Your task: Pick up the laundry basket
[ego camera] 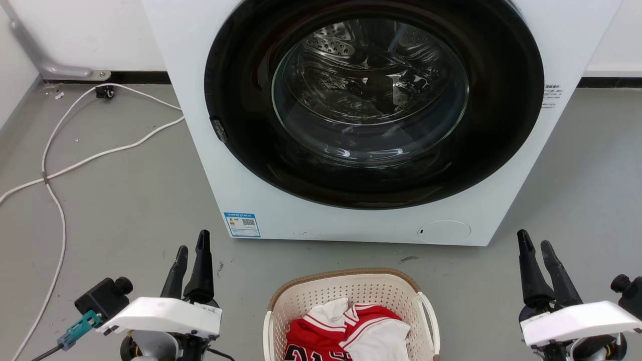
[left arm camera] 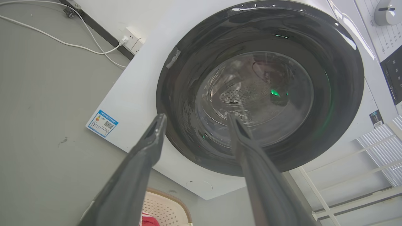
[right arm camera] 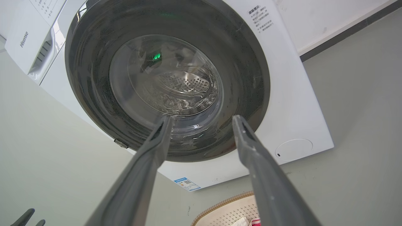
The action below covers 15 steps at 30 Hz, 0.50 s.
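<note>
Not started: laundry basket (ego camera: 346,274) at bottom centre rests untouched on floor (ego camera: 125,210); left gripper (ego camera: 193,242) and right gripper (ego camera: 533,239), both spread and empty, flank it, well apart.

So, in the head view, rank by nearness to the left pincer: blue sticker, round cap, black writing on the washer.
From the left pincer:
1. Blue sticker, lower left of washer.
2. Round cap, lower right.
3. Black writing, upper right.

The laundry basket (ego camera: 323,295) is cream, perforated, brown-rimmed.
</note>
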### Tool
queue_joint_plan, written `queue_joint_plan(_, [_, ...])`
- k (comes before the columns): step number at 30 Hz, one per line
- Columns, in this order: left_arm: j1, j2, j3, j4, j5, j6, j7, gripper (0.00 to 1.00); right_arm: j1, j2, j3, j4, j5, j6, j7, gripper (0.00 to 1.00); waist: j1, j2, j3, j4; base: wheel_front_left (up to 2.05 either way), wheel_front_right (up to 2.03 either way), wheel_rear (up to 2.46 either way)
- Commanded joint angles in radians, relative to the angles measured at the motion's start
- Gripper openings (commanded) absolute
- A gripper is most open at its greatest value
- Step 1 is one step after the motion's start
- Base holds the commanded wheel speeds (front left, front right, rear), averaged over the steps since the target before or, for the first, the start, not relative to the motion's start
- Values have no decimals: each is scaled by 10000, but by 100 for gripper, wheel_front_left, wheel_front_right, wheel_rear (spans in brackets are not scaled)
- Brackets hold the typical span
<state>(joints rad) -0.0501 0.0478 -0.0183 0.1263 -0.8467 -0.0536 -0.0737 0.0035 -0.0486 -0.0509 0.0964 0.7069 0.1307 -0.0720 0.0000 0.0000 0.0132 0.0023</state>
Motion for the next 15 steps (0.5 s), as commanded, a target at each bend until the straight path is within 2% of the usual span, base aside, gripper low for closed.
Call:
queue_joint_plan(1, [-43,27,-45,-197,357,31,-103,100,4,-22,12,-229,-377,0,-107,100,0,0,1,4,0,0,0])
queue_joint_plan(15, [63,29,-346,-428,2055,232,-529,100,198,-22,60,-720,-2079,0,-533,100,0,0,37,11,0,0,0])
